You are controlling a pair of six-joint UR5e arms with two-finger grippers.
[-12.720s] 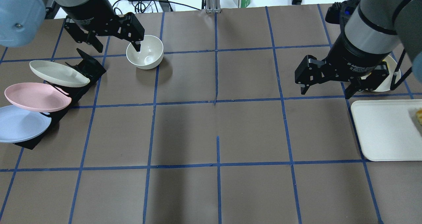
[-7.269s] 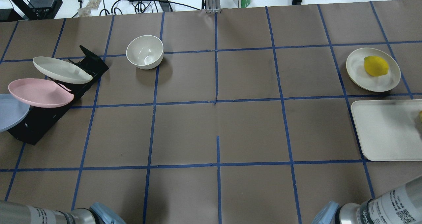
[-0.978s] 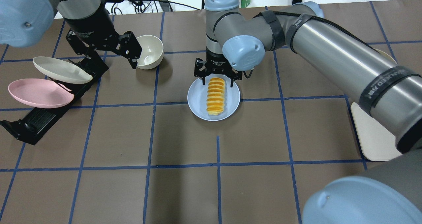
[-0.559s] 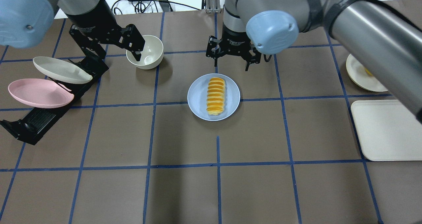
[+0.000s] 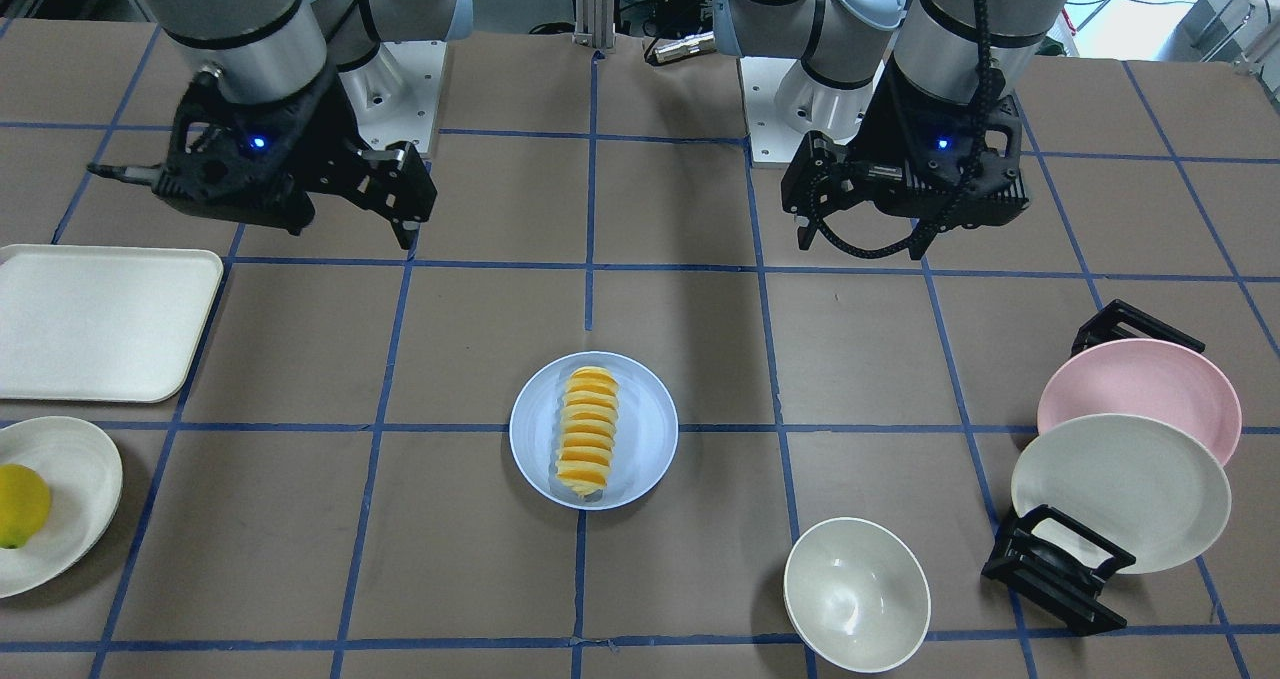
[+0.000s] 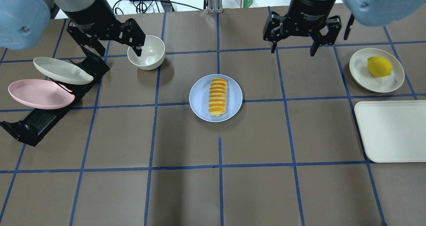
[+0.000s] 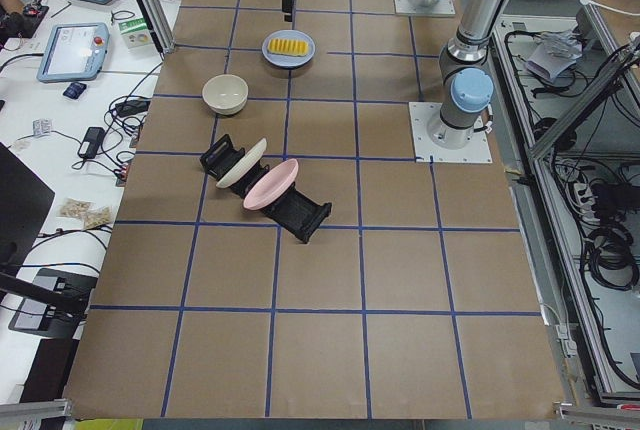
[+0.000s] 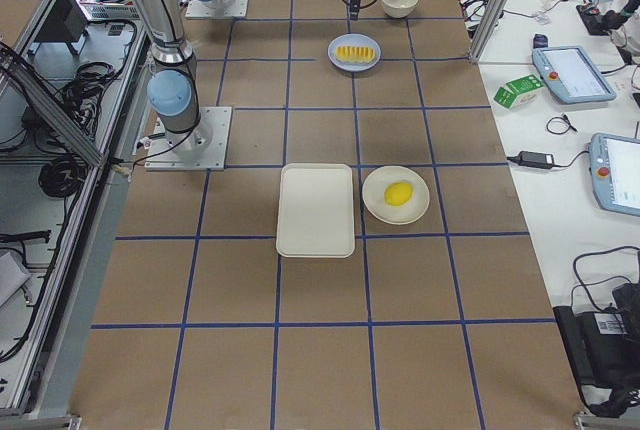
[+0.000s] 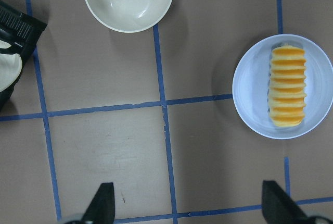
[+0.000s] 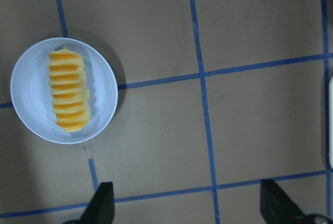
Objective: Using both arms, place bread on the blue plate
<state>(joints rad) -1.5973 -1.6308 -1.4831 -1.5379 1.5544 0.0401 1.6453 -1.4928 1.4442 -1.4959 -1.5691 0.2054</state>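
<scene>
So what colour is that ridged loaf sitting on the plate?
The bread has yellow-orange ridged tops with pale cream between them, clearest in the left wrist view.

At the far end of the table (image 7: 400, 280) the bread (image 7: 288, 47) lies on the blue plate (image 7: 290, 60), with a cream bowl (image 7: 225, 94) nearer and to its left. Nearer still, a black rack (image 7: 300, 215) holds a cream plate (image 7: 242, 163) and a pink plate (image 7: 272, 183), both tilted. My near arm (image 7: 462, 100) rises at the right.

Bright, even overhead light leaves soft shadows on my counter (image 6: 186, 136), one at six o'clock of the white bowl (image 6: 150, 57), glare inside it, and my left fingers (image 9: 102, 206) sit dark and slightly blurred along the wrist view's six o'clock edge.
</scene>
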